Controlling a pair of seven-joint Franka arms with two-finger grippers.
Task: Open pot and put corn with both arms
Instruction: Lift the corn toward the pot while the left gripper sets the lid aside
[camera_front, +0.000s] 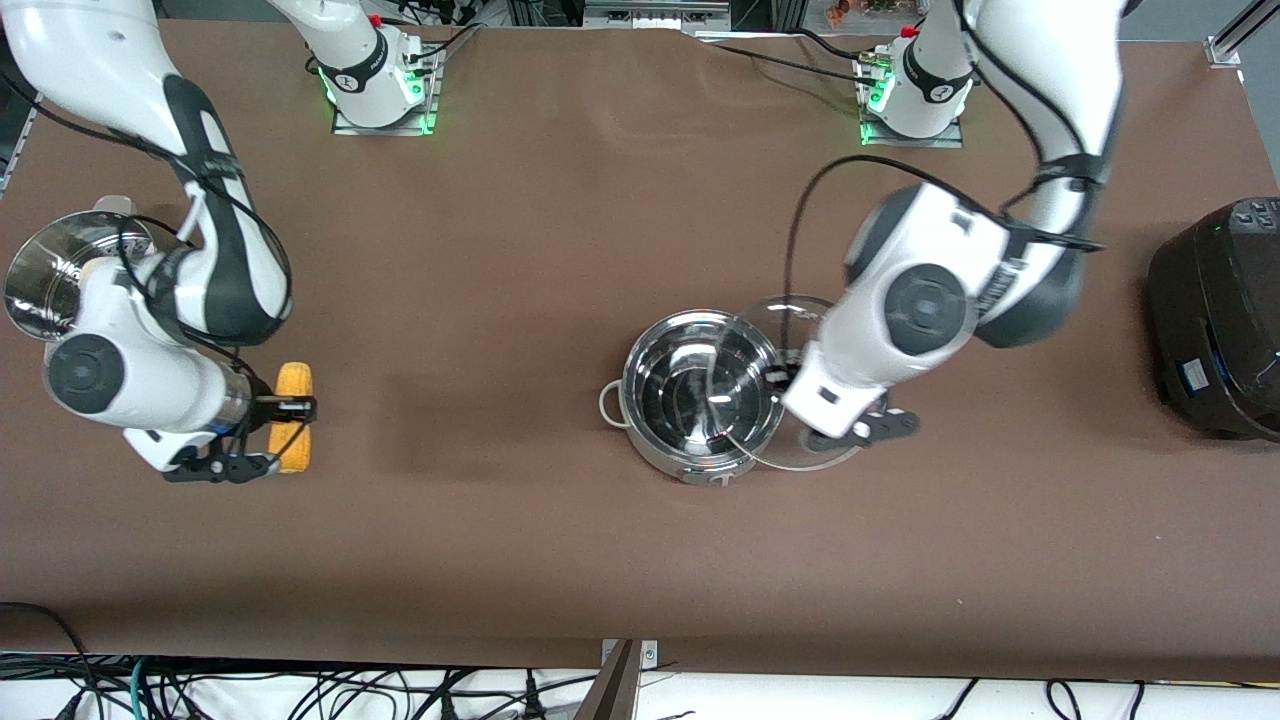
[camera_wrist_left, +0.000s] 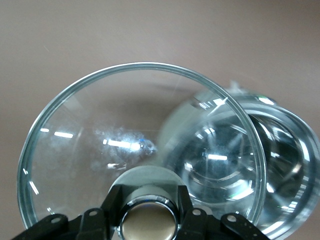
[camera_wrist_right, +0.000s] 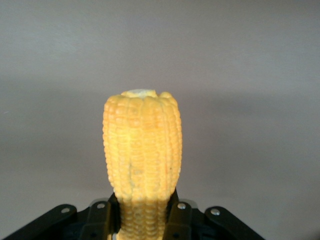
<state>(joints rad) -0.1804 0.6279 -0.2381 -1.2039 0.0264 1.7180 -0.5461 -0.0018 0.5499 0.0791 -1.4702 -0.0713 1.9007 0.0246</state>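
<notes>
The steel pot (camera_front: 690, 400) stands open near the table's middle; it also shows in the left wrist view (camera_wrist_left: 280, 165). My left gripper (camera_front: 792, 388) is shut on the tan knob (camera_wrist_left: 148, 225) of the glass lid (camera_front: 760, 330) and holds the lid tilted, partly over the pot's rim on the side toward the left arm's end. The lid takes up much of the left wrist view (camera_wrist_left: 100, 150). My right gripper (camera_front: 285, 435) is shut on the yellow corn (camera_front: 293, 385) at the right arm's end of the table. In the right wrist view the corn (camera_wrist_right: 142, 145) sticks out from between the fingers (camera_wrist_right: 177, 220).
A steel steamer bowl (camera_front: 60, 270) stands at the right arm's end, partly hidden by that arm. A big black cooker (camera_front: 1215, 320) stands at the left arm's end. Brown table (camera_front: 480, 300) lies between the corn and the pot.
</notes>
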